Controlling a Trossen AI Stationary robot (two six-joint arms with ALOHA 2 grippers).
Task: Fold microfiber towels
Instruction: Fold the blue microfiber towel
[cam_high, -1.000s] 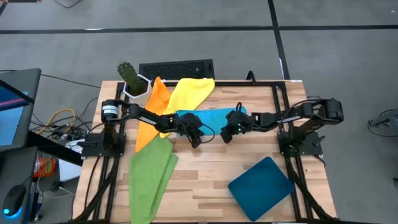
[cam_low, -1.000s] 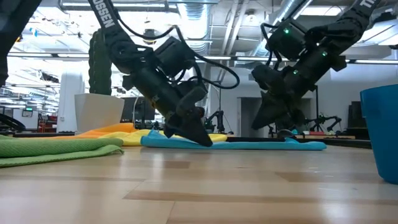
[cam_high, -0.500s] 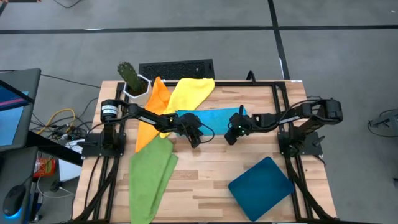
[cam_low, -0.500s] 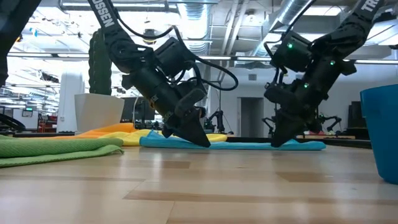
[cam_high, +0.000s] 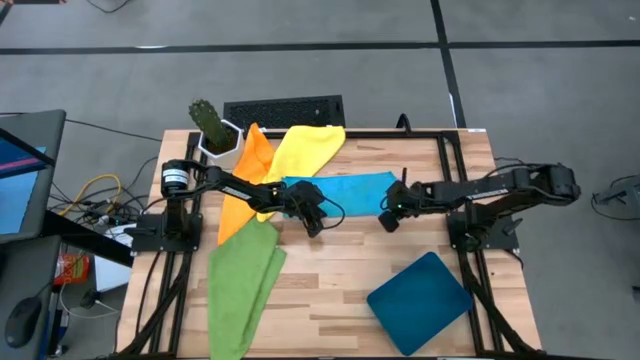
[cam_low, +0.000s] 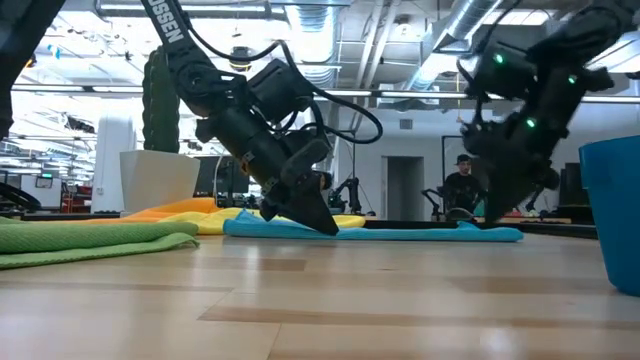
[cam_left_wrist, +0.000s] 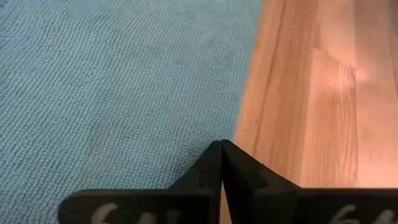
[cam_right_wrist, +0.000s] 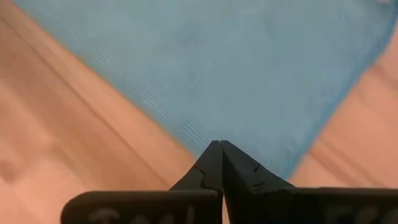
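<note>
A wooden table. On it: orange towel, yellow towel, light blue towel, green towel, teal tray, potted cactus.

Bare wooden tabletop open in the middle, between the crumpled green microfiber towel at the left edge and the stiff dark teal rectangular tray at the right. Far side is crowded: flat light blue towel, yellow towel, orange towel, potted cactus at the corner.

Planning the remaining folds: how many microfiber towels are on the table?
4: orange microfiber towel and yellow microfiber towel at the back left, light blue microfiber towel in the centre, green microfiber towel front left.
</note>
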